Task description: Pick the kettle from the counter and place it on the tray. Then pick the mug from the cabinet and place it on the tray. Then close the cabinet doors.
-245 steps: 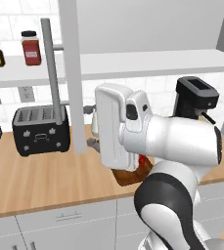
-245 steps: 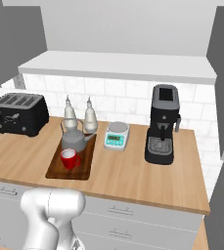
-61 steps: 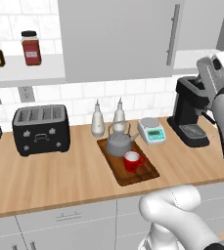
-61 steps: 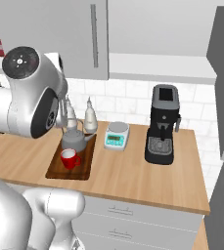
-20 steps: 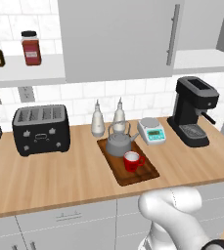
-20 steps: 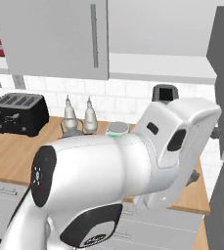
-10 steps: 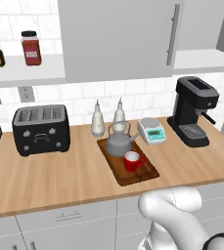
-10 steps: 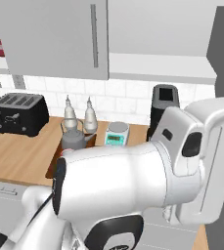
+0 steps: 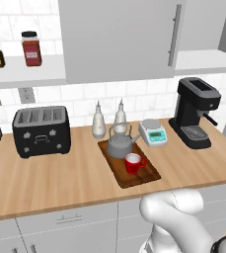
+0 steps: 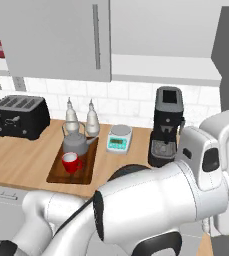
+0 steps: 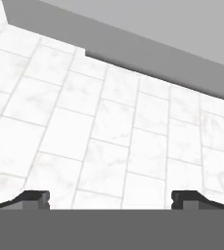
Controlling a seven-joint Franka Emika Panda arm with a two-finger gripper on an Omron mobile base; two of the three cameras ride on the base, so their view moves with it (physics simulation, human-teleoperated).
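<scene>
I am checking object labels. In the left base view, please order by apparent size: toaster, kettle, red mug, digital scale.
1. toaster
2. kettle
3. digital scale, close to the kettle, so this ranking is unsure
4. red mug

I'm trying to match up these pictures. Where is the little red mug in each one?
Left base view: the mug sits right of centre, on the tray.
Right base view: the mug sits left of centre.
Hand view: just white wall tiles.
Shared landmark: the kettle right behind it.
</scene>
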